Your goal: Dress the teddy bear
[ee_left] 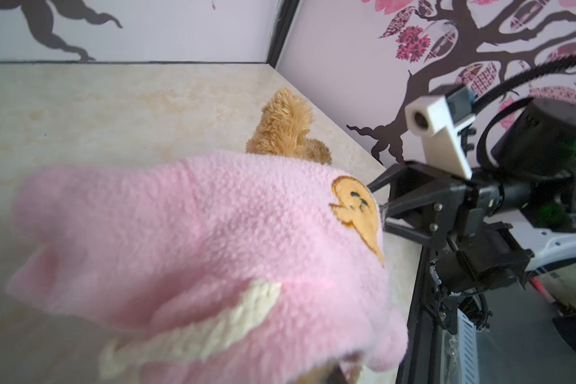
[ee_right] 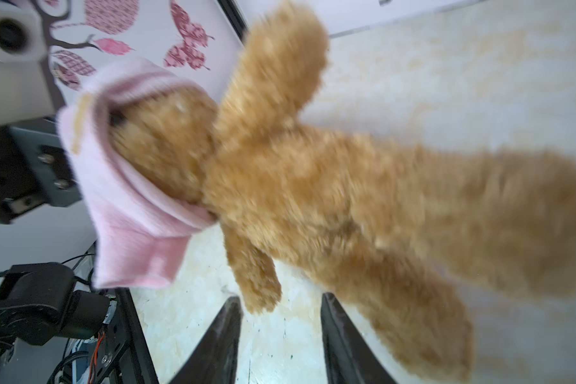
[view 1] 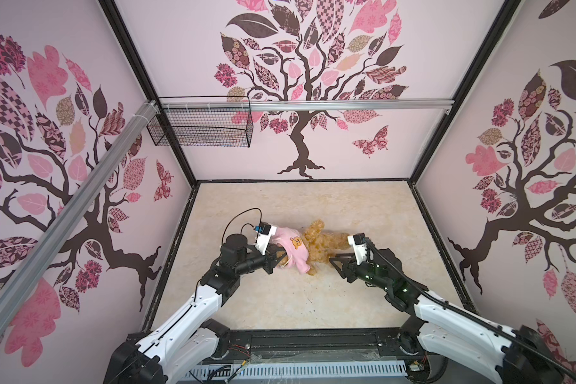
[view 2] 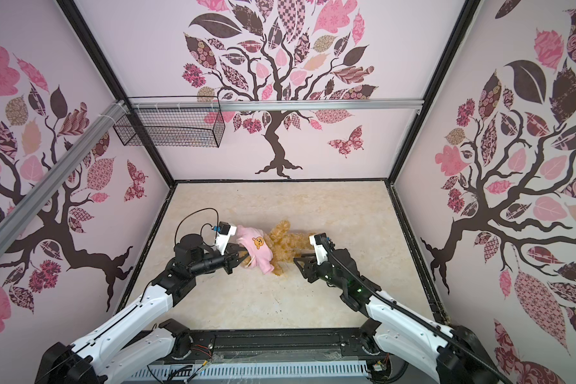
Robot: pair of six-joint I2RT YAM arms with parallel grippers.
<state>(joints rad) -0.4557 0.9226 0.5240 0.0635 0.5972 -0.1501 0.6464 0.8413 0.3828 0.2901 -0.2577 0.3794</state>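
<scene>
Right wrist view showed the right gripper point(ee_right: 279, 301) released beside the teddy bear point(ee_right: 313, 186), while the left gripper point(view 1: 274, 256) clenched the pink shirt point(ee_right: 130, 216) over its head.

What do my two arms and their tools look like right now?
The left arm and right arm have white shells, black joints and black cables. The left tool and right tool are black, with pointed fingers and a white camera mount.
</scene>
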